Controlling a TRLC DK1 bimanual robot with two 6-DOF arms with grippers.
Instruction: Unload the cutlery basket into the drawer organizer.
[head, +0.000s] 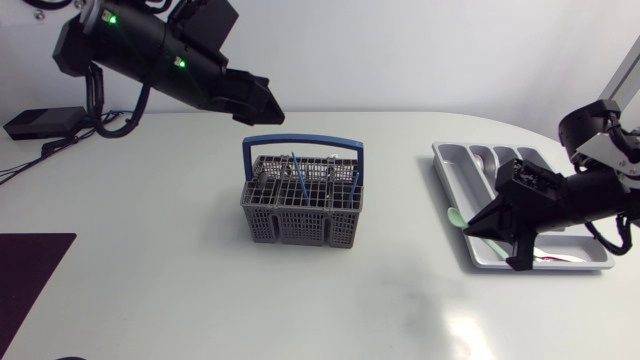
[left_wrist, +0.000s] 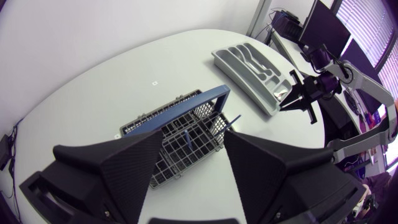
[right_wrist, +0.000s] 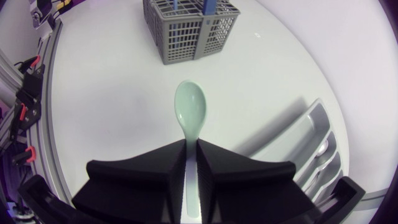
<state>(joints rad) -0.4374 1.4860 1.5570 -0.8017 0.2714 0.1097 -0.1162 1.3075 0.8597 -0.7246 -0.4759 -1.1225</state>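
Over the edge of the drawer organizer (head: 470, 160) that faces the cutlery basket (head: 300, 205), the right gripper (head: 487, 232) is hanging low. Its jaws are clamping the handle of a pale green spoon (right_wrist: 191, 112). The bowl is sticking out ahead of the fingertips, pointing away from the organizer toward the basket.

The step in hand, by my reading, is laying this spoon into a compartment. As far as the head view is showing, the spoon is lying across the organizer's long slots rather than along them. Doing this well is calling for turning the wrist until handle and slot are running the same way. The bowl is needing to go fully inside the rim, and the spoon nearly onto the slot floor, before the jaws part. Letting go while the bowl is overhanging the rim is risking a tip-out onto the table. What look like spoons (head: 484, 152) are lying in a far slot of the organizer, which is seeming the matching home.

The basket is standing well apart from the organizer, toward the table's middle, with blue-handled pieces (head: 297, 172) standing in it. The left gripper (head: 262, 105) is hovering beyond the basket from the organizer, raised, jaws wide apart and holding nothing.
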